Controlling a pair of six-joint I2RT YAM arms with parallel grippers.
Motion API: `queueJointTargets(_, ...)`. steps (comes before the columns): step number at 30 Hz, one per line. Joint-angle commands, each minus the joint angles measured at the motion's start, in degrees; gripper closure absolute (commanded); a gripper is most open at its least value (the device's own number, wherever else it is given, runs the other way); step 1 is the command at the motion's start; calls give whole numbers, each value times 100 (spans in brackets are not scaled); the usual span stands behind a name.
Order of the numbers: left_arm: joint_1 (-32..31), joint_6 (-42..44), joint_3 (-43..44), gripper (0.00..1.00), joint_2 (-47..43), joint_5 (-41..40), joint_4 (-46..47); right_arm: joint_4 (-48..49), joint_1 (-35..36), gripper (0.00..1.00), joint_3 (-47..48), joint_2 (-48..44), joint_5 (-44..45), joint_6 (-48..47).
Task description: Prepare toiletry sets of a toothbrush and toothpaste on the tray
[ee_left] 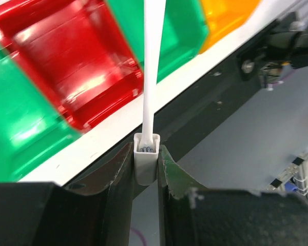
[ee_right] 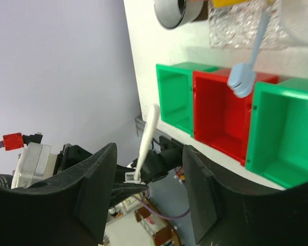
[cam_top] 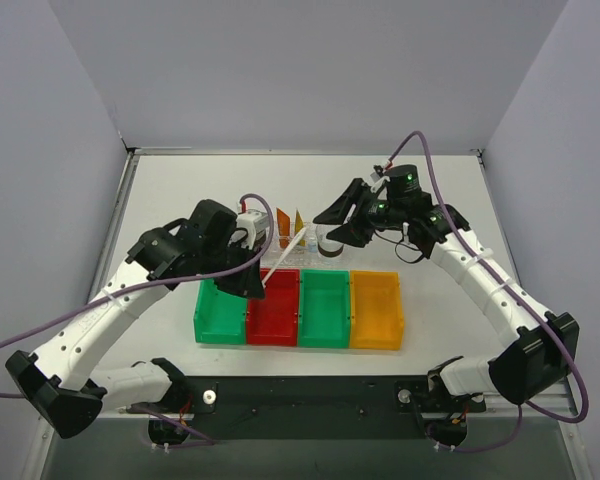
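The left gripper point(ee_left: 146, 154) pinches one slim white toothbrush point(ee_left: 151, 77) by one end, above four plastic bins point(cam_top: 220, 312): green, red, green, orange. Behind them, the bumpy clear tray point(ee_right: 223, 33) holds one orange and one yellow tapered tube point(cam_top: 283, 229) and one pale blue toothbrush point(ee_right: 252, 48). The right gripper point(cam_top: 329, 227) has its jaws spread and empty.

no readable text, labels or numbers anywhere

From the left wrist, the slim white plastic toothbrush point(ee_left: 150, 77) runs off the top edge, far end unseen; the red plastic bin point(ee_left: 77, 66) behind it is blurred. From the right wrist, the top edge cuts off the slim pale blue toothbrush point(ee_right: 254, 51) and the clear bumpy oblong tray point(ee_right: 226, 31). Overhead, that tray is too faint to trace.
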Motion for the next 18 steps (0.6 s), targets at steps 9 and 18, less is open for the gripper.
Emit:
queueJointTargets(9, 597, 1555, 809, 100, 534, -883, -1825, -784, -942, 48, 286, -676, 558, -1244)
queueJointTargets(18, 641, 1608, 1257, 100, 1352, -1375, -1922, -1303, -1197, 47, 928, -501, 857, -1965)
